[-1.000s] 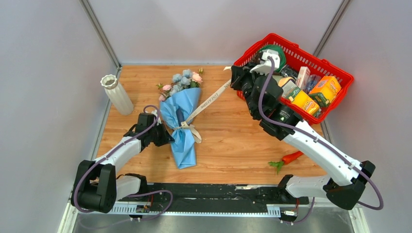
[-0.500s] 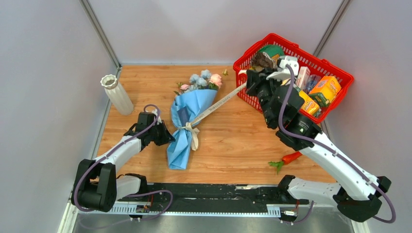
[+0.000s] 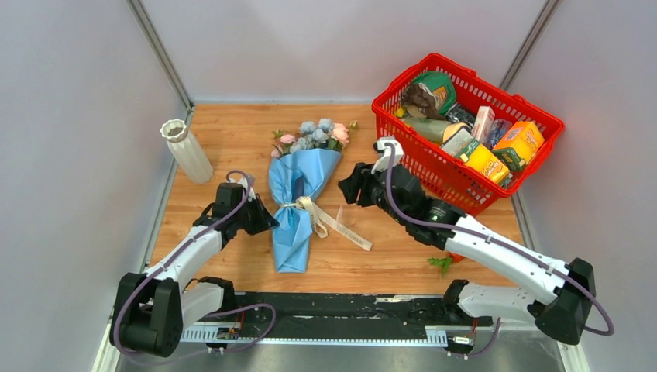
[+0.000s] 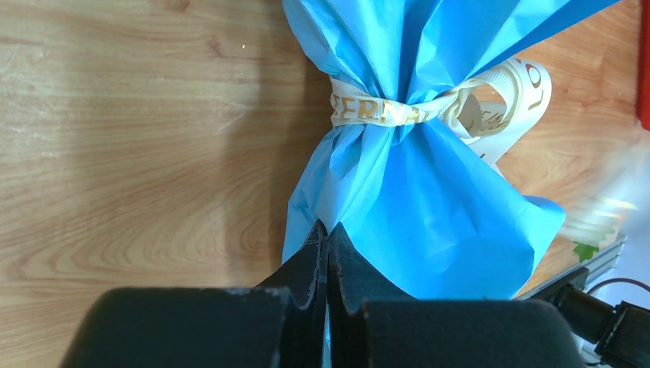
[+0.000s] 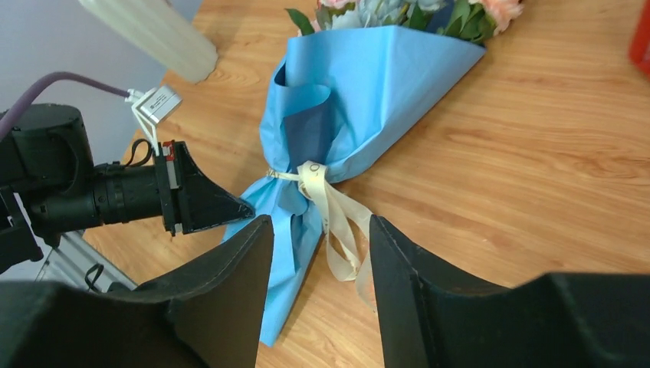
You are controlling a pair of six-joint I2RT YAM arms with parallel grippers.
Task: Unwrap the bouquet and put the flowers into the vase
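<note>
The bouquet (image 3: 298, 194) lies on the wooden table, a blue paper cone with its flowers (image 3: 314, 133) pointing to the far side. A cream ribbon (image 3: 333, 221) still circles the cone's waist (image 4: 383, 113), and its loose tail trails on the table to the right. My left gripper (image 3: 267, 222) is shut on the cone's left paper edge (image 4: 328, 230) below the ribbon. My right gripper (image 3: 345, 190) hovers open just right of the bouquet (image 5: 368, 100), with the ribbon (image 5: 326, 207) showing between its fingers but not held. The white ribbed vase (image 3: 186, 151) stands at the far left.
A red basket (image 3: 542, 116) full of groceries sits at the far right. A red-orange carrot with a leafy green top (image 3: 463, 252) lies beneath the right arm. Grey walls close in both sides, and a black rail runs along the near edge.
My right gripper opened, let go of the ribbon and swung down and left from the basket toward the bouquet. The taut ribbon tail fell slack onto the table. The left gripper kept its hold.
</note>
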